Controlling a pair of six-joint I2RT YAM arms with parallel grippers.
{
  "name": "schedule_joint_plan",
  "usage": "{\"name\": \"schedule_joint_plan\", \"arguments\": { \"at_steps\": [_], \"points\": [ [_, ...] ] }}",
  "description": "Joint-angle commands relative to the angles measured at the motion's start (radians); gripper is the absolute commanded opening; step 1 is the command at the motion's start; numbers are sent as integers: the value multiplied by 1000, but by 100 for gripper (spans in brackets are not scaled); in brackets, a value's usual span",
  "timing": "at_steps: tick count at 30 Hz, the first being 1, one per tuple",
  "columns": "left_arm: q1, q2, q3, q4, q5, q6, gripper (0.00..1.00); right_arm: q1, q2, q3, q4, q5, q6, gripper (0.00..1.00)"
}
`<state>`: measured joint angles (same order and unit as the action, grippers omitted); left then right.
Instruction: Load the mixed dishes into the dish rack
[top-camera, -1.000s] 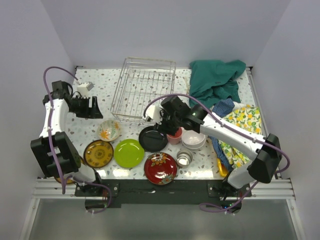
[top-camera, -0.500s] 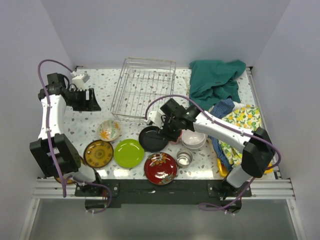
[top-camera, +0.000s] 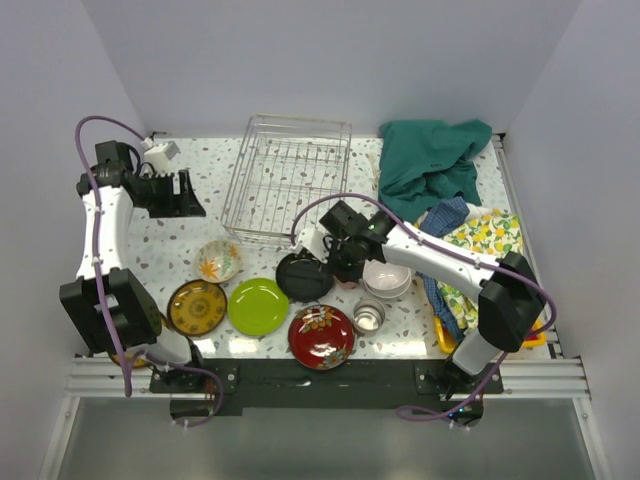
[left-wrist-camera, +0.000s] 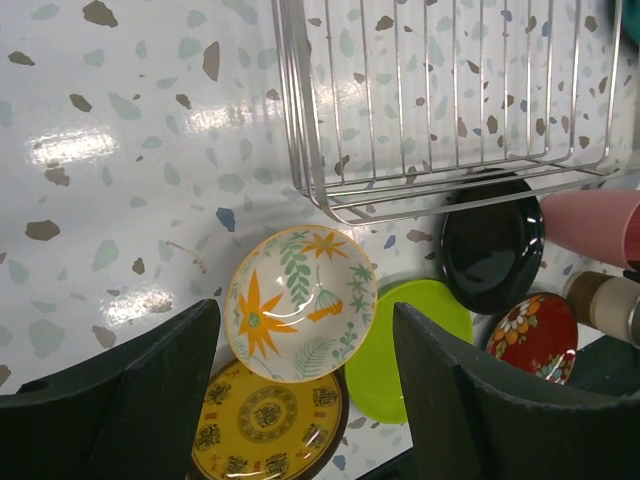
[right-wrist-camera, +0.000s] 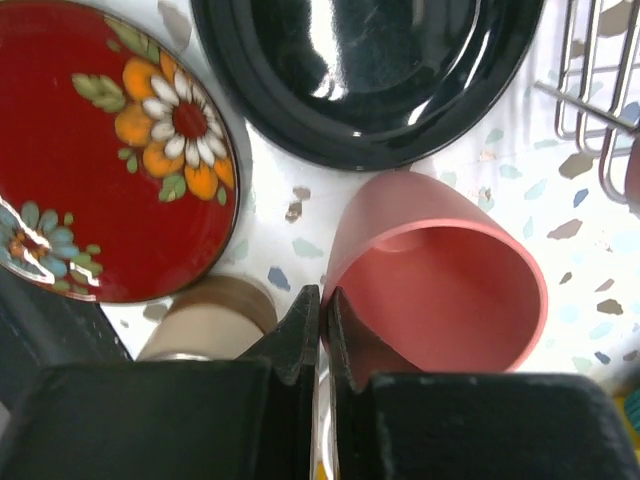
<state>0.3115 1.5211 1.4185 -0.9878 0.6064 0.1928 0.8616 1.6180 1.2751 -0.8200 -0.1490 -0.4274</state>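
1. Gold plate (left-wrist-camera: 265, 430): marks too small to read.
2. Speckled terrazzo table (top-camera: 190, 255), pale walls (top-camera: 300, 60).
3. Left gripper (left-wrist-camera: 300, 320) spread wide, empty.
4. Right gripper (right-wrist-camera: 322, 305) pinches tilted pink cup (right-wrist-camera: 440, 290) by its wall, beside black plate (right-wrist-camera: 370, 70), near rack (top-camera: 285, 175).

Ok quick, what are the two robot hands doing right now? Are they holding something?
Left gripper: open, holding nothing.
Right gripper: shut on the rim of the pink cup.

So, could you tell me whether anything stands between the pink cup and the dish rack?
Nothing tall does. The salmon-pink cup, pinched in the right gripper, sits just short of the dish rack. The flat black plate lies beside it, and only the rack's own low wire side has to be cleared.
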Motion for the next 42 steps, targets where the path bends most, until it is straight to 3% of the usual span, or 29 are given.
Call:
{"name": "schedule_joint_plan", "arguments": {
  "at_steps": [1,7,12,17,18,24,28,33,42],
  "points": [
    [-23,-10,30,26,99,-78,75,-3,-43,87,-138,8,-51,0],
    [-31,-56,-32,197,216,-307,84,-3,-64,283,-301,77,-119,0],
    [-34,-108,-139,475,396,-674,93,-1,-99,397,-269,147,-140,0],
    [-61,-141,-312,1019,460,-1186,95,13,-216,241,182,245,-91,0],
    [-87,-124,-309,1037,457,-1204,95,20,-265,146,370,258,-82,0],
    [-158,-87,-355,1280,472,-1415,96,132,-336,-190,1058,376,-164,0],
    [-206,-75,-381,1365,446,-1538,96,207,-239,-261,1301,475,-215,0],
    [-241,-68,-420,1293,412,-1570,96,243,-153,-252,1501,574,-257,0],
    [-253,-50,-425,1219,392,-1618,94,264,-87,-230,1541,554,-281,0]
  ]
}}
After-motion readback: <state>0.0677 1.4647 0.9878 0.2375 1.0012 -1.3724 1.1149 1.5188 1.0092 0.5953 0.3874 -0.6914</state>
